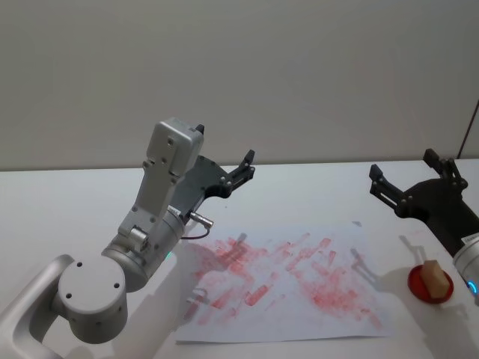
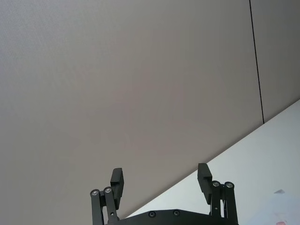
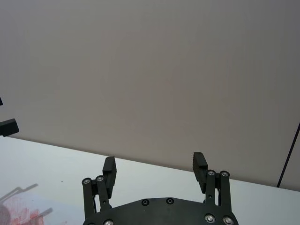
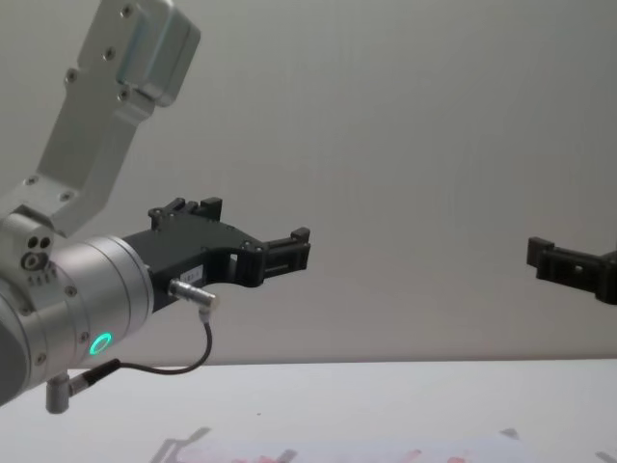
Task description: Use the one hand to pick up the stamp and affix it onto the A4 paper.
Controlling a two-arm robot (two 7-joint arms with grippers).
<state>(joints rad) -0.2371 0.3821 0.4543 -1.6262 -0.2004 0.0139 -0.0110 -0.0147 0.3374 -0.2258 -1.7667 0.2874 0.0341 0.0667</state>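
The right gripper (image 1: 403,167) hung in the air over the right side of the counter (image 1: 67,202), clearly above the surface. Its fingers (image 3: 199,165) were spread wide, with nothing between them. The stamp (image 1: 432,275), a small tan block, stood on a round red pad (image 1: 414,283) near the right edge of the counter, toward the front right corner. It was lower than this gripper and apart from it. The paper (image 1: 299,318), marked with many red smudges, lay flat in the middle of the counter, close to the front edge. The pad was near the right edge of the paper. The left gripper (image 1: 241,173) was high in the air over the left half of the counter, its fingers (image 2: 117,180) also spread and empty.
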